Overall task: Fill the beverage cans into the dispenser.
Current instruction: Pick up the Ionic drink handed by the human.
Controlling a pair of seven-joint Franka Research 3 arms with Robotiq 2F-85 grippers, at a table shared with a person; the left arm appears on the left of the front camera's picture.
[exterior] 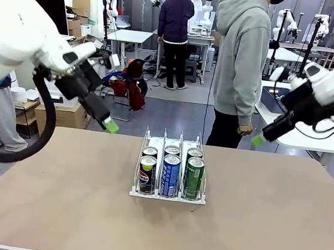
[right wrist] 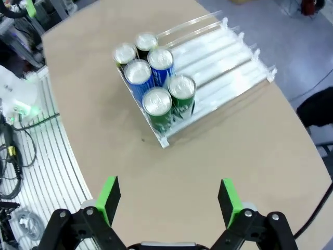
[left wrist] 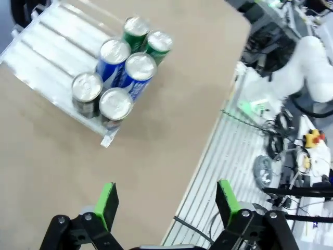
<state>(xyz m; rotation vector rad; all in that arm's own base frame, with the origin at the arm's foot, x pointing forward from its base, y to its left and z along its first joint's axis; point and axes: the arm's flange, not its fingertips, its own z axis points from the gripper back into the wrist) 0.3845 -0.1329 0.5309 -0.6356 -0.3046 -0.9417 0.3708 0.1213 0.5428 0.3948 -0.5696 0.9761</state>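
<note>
Jaws wide apart, nothing held: left gripper (left wrist: 166, 200), right gripper (right wrist: 168, 197).

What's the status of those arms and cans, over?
Left gripper, right gripper: open, empty, raised. Six slim aluminium drink cans, black, blue, green, in white wire rack dispenser, two per lane. Person in grey hoodie behind rack.
</note>
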